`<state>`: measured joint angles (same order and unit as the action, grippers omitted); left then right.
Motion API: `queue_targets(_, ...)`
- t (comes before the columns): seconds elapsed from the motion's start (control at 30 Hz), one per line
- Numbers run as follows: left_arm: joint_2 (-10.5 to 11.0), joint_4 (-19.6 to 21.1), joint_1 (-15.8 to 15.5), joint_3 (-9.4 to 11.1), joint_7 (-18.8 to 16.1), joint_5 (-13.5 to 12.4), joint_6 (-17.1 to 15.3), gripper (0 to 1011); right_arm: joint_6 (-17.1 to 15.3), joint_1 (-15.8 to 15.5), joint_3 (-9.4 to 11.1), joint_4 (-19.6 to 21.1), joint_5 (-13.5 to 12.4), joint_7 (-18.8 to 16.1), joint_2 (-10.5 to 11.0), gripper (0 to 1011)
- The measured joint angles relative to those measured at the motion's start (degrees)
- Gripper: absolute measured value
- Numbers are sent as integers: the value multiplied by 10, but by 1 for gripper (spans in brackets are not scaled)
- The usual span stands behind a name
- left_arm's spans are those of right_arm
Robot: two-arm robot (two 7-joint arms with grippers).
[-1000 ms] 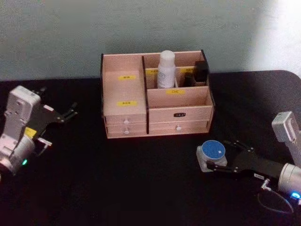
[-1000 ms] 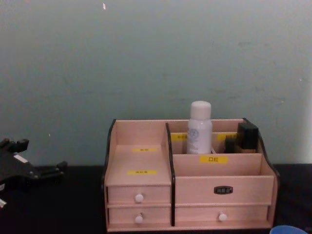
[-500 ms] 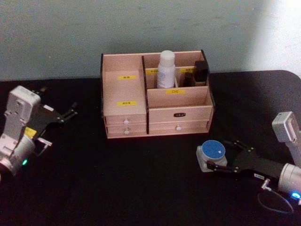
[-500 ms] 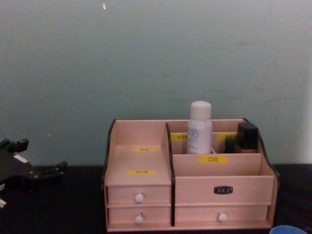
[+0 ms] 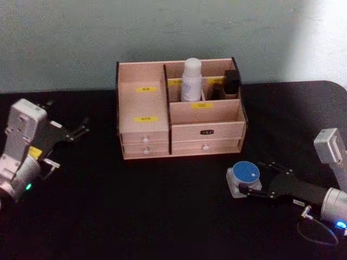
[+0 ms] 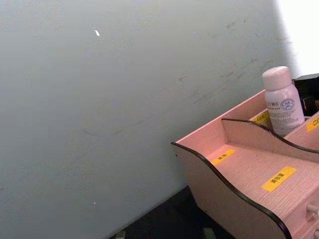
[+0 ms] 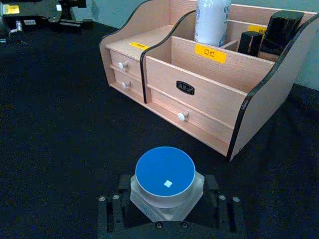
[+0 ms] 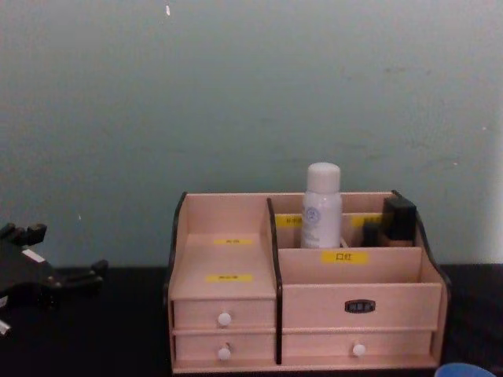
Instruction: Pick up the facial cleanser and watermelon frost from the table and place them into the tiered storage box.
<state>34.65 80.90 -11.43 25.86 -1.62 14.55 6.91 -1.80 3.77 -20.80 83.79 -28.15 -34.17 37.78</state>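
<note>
You're about halfway, by my reading: the white bottle (image 5: 191, 80), which I take for the facial cleanser, stands upright in a rear compartment of the tiered storage box (image 5: 135, 73), beside two small black items (image 5: 232, 81). The box sits at the middle of the tabletop's (image 5: 162, 222) far edge. What's left is the watermelon frost jar (image 5: 245, 173) — a small, pale, blue-topped pot — resting on the tabletop toward the near right corner, in front of the box's right end and apart from it. Your right gripper (image 5: 252, 177) lies low at the jar, one finger to each side of its body. In the right wrist view they look still clear of it, so I'd judge the grip not yet closed on the jar, and it has not left the surface. Your left gripper (image 5: 66, 116) hangs near the left edge, fingers spread and holding nothing. The remaining work, as I see it: grip and lift the jar, carry it over the drawers (image 5: 206, 145) and set it into a free compartment — the front right one looks unoccupied.
</note>
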Motion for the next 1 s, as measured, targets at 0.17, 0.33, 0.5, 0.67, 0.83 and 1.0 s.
queue_targets(0.17,0,0,0,0,0,0,0,1001,0,0,0,0,0,0,0,842)
queue_targets(0.33,0,0,0,0,0,0,0,1001,0,0,0,0,0,0,0,711)
queue_targets(0.5,0,0,0,0,0,0,0,1001,0,0,0,0,0,0,0,685)
queue_targets(0.67,0,0,0,0,0,0,0,1001,0,0,0,0,0,0,0,685)
queue_targets(0.83,0,0,0,0,0,0,0,1001,0,0,0,0,0,0,0,685)
queue_targets(1.0,0,0,0,0,0,0,0,1001,0,0,0,0,0,0,0,685)
